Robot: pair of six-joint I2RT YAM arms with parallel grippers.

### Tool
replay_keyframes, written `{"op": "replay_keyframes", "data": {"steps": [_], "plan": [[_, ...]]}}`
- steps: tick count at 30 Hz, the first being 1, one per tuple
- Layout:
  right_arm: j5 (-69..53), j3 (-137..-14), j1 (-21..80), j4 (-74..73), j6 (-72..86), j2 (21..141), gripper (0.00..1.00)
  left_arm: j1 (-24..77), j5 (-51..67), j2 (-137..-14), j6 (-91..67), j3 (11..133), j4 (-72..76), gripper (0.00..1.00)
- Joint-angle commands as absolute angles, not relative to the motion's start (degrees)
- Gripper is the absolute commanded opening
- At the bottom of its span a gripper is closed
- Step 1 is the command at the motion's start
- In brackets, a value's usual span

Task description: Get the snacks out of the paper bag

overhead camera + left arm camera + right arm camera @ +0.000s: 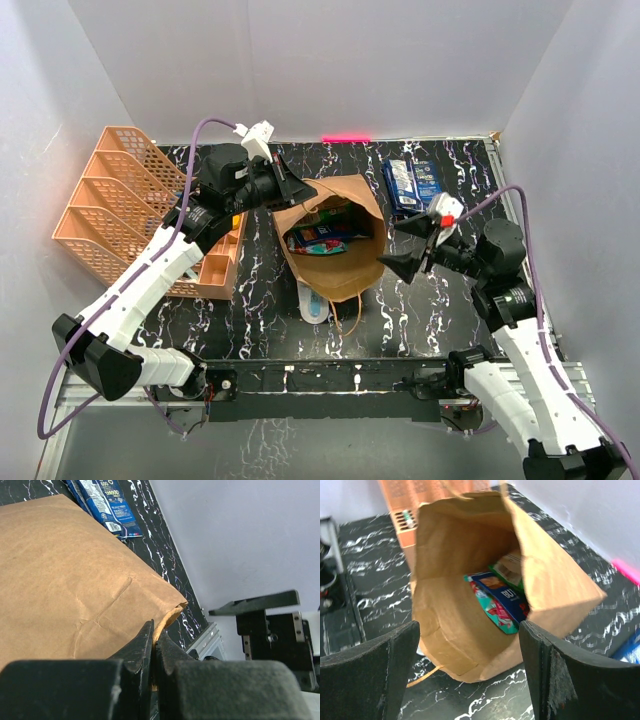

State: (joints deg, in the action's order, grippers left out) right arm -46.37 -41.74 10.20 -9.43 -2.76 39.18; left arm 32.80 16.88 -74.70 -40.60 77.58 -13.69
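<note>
The brown paper bag (335, 240) sits at the middle of the table (440, 310), its mouth gaping wide toward the right arm. The snacks (320, 238) still in it lie at its bottom: a dark blue packet (507, 600) with white letters starting "BU", a teal and red one (495, 612) under it and a green one (507, 570) behind. Two more dark blue packets (410, 183) lie flat on the table beyond the bag on its right; on the one in the left wrist view (107, 505) the number "500" can be read. The left end effector (300, 190) is at the bag's far left rim, and the left wrist view shows its fingers (142, 647) pressed together on the paper edge (167, 617), pinching it. The right end effector (400, 245) hangs just right of the bag's mouth, fingers (385, 665) spread wide and holding nothing, with only open air between it and the mouth. Left of the bag stands a row of orange mesh trays (120, 200), close behind the left forearm. A white and light-blue oblong item (312, 303) lies against the bag's near side, beside a twisted paper handle loop (355, 318). The table is black with white marble veining, and plain white walls enclose it; a strip of pink tape (345, 138) marks the foot of the far wall behind the bag.
</note>
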Motion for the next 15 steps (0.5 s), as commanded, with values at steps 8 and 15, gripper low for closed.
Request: {"op": "replay_keyframes", "data": {"steps": [8, 15], "plan": [[-42.47, -46.97, 28.85, -18.43, -31.06, 43.11, 0.82, 32.44, 15.82, -73.65, -41.26, 77.92, -12.61, 0.00], [-7.43, -48.58, 50.55, -12.60, -41.10, 57.98, 0.78, 32.50, 16.09, -73.59, -41.92, 78.00, -12.80, 0.00]]}}
